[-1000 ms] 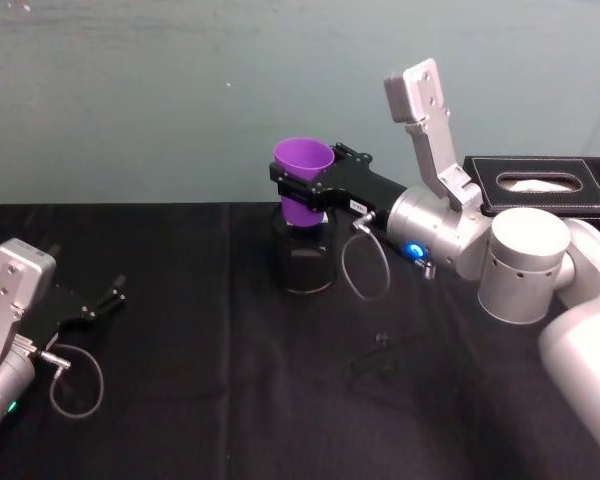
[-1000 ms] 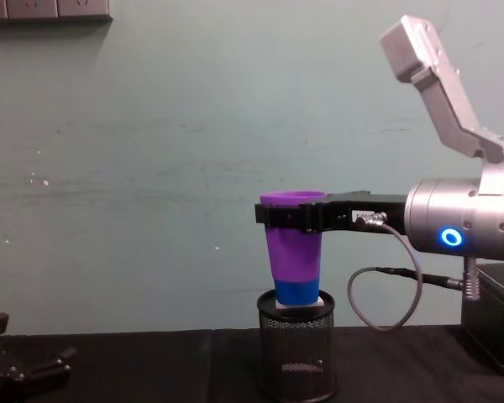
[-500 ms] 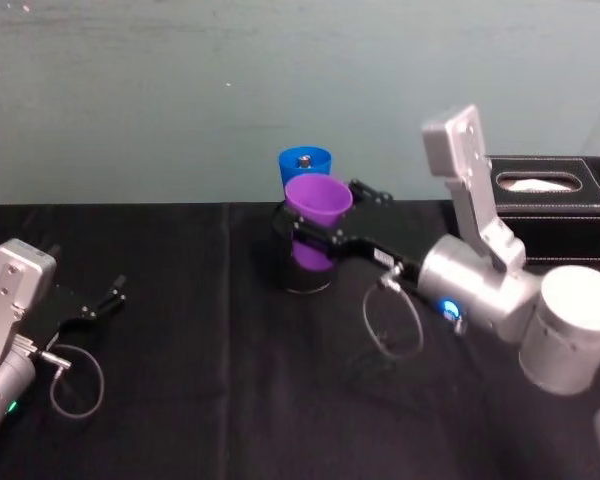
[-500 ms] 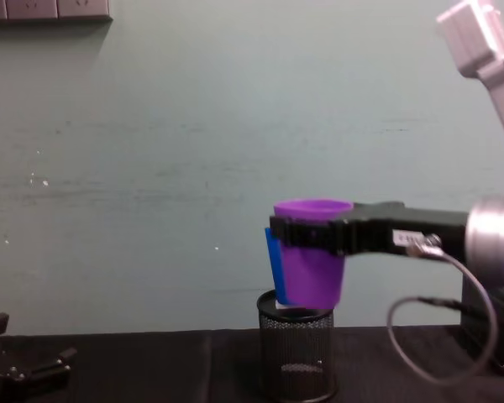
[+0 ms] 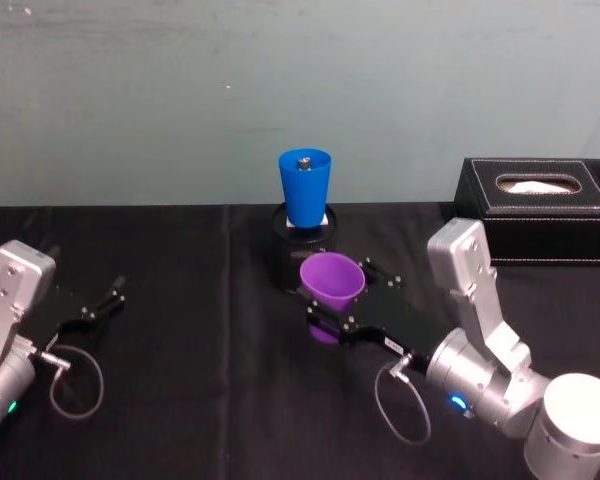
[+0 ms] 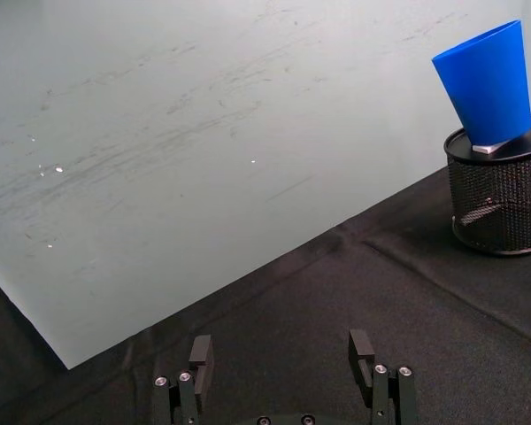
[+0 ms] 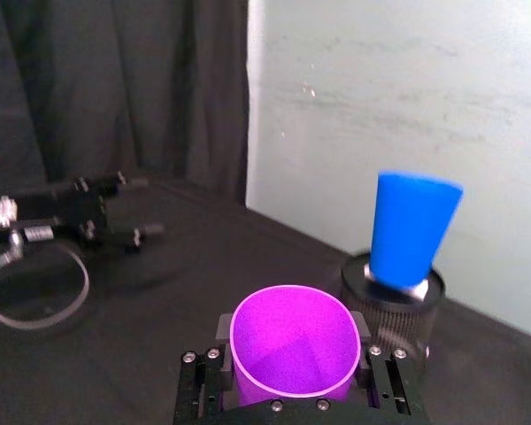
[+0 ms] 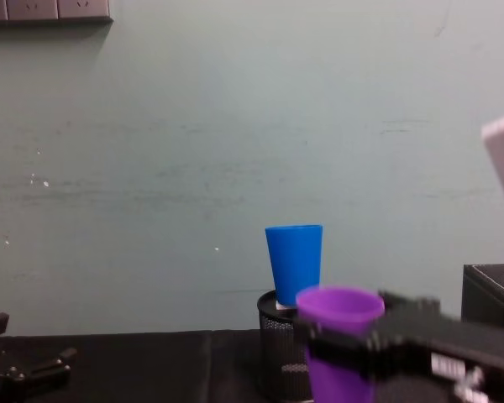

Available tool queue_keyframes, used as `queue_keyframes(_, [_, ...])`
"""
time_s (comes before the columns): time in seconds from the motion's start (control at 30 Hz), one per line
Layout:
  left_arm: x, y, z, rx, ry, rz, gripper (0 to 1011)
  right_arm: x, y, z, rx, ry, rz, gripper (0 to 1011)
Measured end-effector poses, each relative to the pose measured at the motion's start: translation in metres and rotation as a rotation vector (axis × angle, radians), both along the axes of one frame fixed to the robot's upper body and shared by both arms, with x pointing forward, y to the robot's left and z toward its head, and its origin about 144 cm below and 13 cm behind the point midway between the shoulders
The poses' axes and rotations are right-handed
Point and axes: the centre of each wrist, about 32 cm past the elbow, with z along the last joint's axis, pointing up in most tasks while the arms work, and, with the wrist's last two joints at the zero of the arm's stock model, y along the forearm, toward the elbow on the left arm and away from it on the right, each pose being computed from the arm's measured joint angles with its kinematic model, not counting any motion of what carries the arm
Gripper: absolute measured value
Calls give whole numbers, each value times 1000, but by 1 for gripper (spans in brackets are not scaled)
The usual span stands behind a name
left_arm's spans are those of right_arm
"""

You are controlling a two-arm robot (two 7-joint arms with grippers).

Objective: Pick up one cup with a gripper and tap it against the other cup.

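Observation:
My right gripper (image 5: 332,302) is shut on the purple cup (image 5: 331,282), held upright above the black table in front of the pen holder. The purple cup (image 7: 292,343) sits between the black fingers (image 7: 365,363) in the right wrist view, and shows low in the chest view as purple cup (image 8: 338,340). The blue cup (image 5: 305,187) stands upright on top of the black wire-mesh pen holder (image 5: 298,255), behind the purple cup and apart from it; blue cup (image 8: 294,264), blue cup (image 6: 487,84), blue cup (image 7: 412,227). My left gripper (image 5: 104,302) rests open at the table's left.
A black tissue box (image 5: 537,208) stands at the back right against the teal wall. The left gripper (image 7: 106,221) shows far off in the right wrist view, its grey cable looped on the black tablecloth (image 5: 200,400).
My right gripper has pulled the purple cup back toward me and down, away from the blue cup. The blue cup stays on the pen holder. The left arm has not moved.

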Motion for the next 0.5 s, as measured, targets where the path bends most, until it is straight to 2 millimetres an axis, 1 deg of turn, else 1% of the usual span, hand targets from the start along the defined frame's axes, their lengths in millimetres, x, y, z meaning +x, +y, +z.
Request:
queue_keyframes(0.13, [0, 0, 0, 0, 0, 0, 1000, -4, 1, -22, -25, -3, -20, 747])
queue_keyframes(0.17, [0, 0, 0, 0, 0, 0, 1000, -4, 1, -22, -25, -3, -20, 747])
queue_keyframes(0.37, [0, 0, 0, 0, 0, 0, 1000, -3, 4, -42, -44, -29, -44, 747])
queue_keyframes(0.5, [0, 0, 0, 0, 0, 0, 1000, -2, 4, -48, -42, -21, -53, 747])
